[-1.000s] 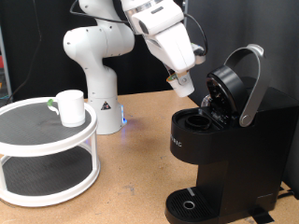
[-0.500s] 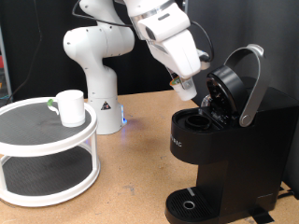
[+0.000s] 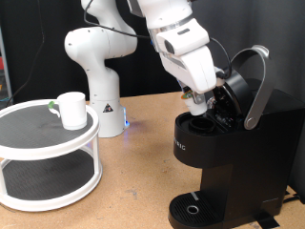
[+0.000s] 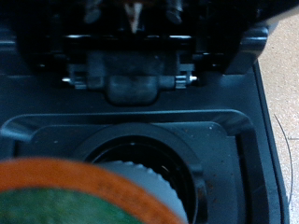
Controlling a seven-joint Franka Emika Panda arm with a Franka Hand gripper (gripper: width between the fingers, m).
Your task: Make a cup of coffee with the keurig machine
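You will find the gripper (image 3: pixel 198 99) directly above the open brew chamber of the keurig machine (image 3: pixel 229 157), which stands at the right of the exterior view. The machine's lid is raised, with the grey curved handle (image 3: pixel 255 88) tilted up and back. A small white pod (image 3: pixel 197 106) sits at the fingertips, just over the chamber opening; the gripper is clenched on it. In the wrist view, the pod (image 4: pixel 84 191) fills the lower part of the picture, blurred, with an orange-rimmed green lid, and the round chamber well (image 4: pixel 149 154) lies right behind it. Note the cup (image 3: pixel 71 109) standing upright on the top tier of the round white two-tier stand (image 3: pixel 48 157) at the left, well apart from the machine.
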